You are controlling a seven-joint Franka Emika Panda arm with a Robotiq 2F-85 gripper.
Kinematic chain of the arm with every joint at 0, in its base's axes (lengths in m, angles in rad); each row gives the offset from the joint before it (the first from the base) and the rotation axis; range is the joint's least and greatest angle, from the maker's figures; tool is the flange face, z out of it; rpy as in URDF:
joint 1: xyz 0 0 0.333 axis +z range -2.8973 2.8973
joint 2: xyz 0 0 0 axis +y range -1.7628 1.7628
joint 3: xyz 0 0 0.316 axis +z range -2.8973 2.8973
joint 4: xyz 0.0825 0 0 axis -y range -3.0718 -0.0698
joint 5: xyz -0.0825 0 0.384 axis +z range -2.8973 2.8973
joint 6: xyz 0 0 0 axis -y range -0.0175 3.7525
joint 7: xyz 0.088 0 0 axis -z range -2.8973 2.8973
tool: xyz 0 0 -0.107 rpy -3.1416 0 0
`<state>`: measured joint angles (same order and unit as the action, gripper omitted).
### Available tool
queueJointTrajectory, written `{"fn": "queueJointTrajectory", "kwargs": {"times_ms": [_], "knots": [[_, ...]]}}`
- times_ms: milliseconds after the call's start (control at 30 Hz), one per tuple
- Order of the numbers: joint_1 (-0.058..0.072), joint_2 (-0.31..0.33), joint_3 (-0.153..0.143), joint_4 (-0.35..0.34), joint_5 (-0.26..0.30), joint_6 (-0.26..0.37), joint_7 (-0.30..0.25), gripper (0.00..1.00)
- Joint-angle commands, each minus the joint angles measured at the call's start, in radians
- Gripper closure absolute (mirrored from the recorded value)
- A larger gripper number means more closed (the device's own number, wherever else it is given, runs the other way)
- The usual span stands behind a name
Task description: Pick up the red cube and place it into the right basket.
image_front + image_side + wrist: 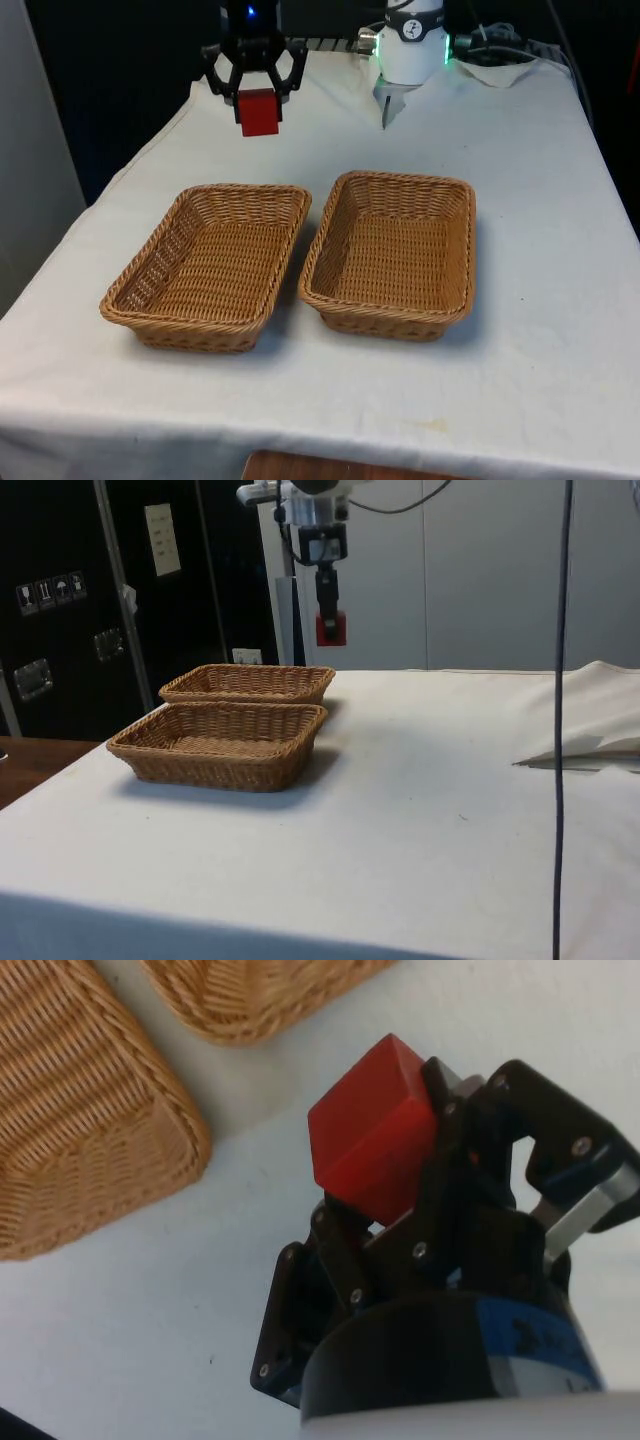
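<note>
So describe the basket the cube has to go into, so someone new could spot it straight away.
On the white-clothed table two wicker baskets sit side by side, both empty. The target basket is the one on the front view's left. The gripper holds the red cube in the air beyond the target basket.

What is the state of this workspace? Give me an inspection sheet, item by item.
Surface: table under white cloth, creased at the far end.
Job's things: red cube held in the air, beyond the baskets; left basket and right basket side by side, both empty.
Clutter: nothing seen.
Grippers: gripper shut on the red cube.
Cables: dark cable hanging in the side view.
Surroundings: dark cabinets, black curtains.
</note>
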<state>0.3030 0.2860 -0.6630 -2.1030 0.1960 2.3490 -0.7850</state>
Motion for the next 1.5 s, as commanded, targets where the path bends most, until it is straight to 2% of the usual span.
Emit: {"fn": "queueJointTrajectory", "kwargs": {"times_ms": [0, 100, 133, 200, 300, 367, 400, 433, 667, 700, 733, 933, 967, 1000, 1133, 1233, 1267, 1300, 1333, 1467], "knots": [[-0.005, 0.023, 0.007, 0.03, 0.014, -0.019, -0.002, 0.97], [-0.006, 0.052, 0.009, 0.067, 0.029, -0.031, -0.004, 0.97], [0.0, 0.042, 0.003, 0.052, 0.019, -0.019, -0.001, 0.97], [-0.008, 0.084, 0.011, 0.102, 0.048, -0.04, -0.008, 0.97], [-0.009, 0.115, 0.012, 0.131, 0.071, -0.043, -0.014, 0.97], [-0.01, 0.133, 0.012, 0.142, 0.089, -0.042, -0.016, 0.97], [-0.001, 0.131, 0.003, 0.139, 0.078, -0.038, -0.009, 0.97], [-0.01, 0.141, 0.011, 0.145, 0.1, -0.041, -0.017, 0.97], [-0.012, 0.198, 0.013, 0.159, 0.194, -0.028, -0.017, 0.97], [-0.003, 0.194, 0.003, 0.154, 0.182, -0.032, -0.013, 0.97], [-0.012, 0.204, 0.013, 0.16, 0.204, -0.027, -0.017, 0.97], [-0.012, 0.248, 0.012, 0.185, 0.263, -0.03, -0.015, 0.97], [-0.003, 0.246, 0.003, 0.181, 0.256, -0.031, -0.013, 0.97], [-0.012, 0.263, 0.012, 0.197, 0.279, -0.032, -0.015, 0.97], [-0.01, 0.292, 0.008, 0.229, 0.3, -0.041, -0.01, 0.97], [-0.016, 0.323, 0.009, 0.267, 0.313, -0.05, -0.004, 0.97], [-0.007, 0.313, 0.003, 0.252, 0.307, -0.04, -0.005, 0.97], [-0.008, 0.321, 0.003, 0.262, 0.311, -0.042, -0.004, 0.97], [-0.021, 0.339, 0.007, 0.292, 0.318, -0.06, -0.005, 0.97], [-0.03, 0.375, 0.0, 0.342, 0.327, -0.08, -0.006, 0.97]]}}
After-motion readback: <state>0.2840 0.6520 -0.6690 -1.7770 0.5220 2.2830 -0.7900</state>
